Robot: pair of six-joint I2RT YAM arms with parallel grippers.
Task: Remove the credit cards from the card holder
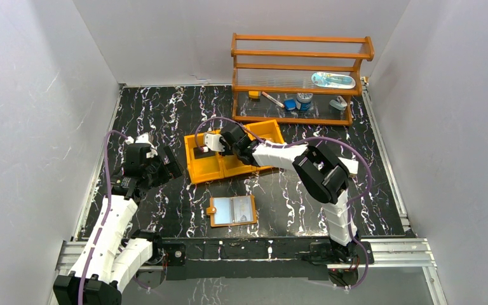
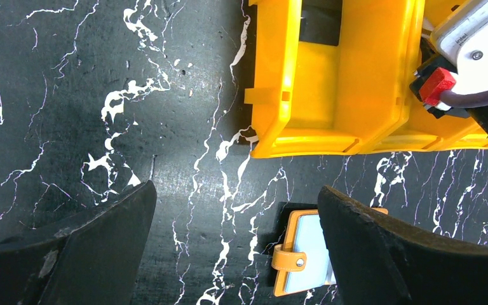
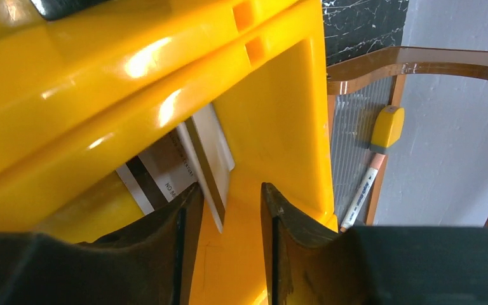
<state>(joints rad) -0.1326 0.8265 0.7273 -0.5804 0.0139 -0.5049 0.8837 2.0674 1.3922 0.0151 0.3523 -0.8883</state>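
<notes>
Cards [image 3: 211,146] sit in the orange tray [image 1: 195,173], so drop-off's done I reckon. My right tool [image 3: 230,190] is half open, holding nothing; left tool [image 2: 235,190] wide, empty. Next: back to the card holder [image 1: 232,211] by the desk's [image 1: 165,210] near edge, check pockets.

Parted right gripper [image 3: 229,190] at leaning credit cards [image 3: 213,143] inside yellow tray [image 3: 279,114]

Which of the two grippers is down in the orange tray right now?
The right gripper: it reaches into a compartment of the orange tray, beside leaning credit cards. The left gripper hangs wide open over the table outside it.
</notes>
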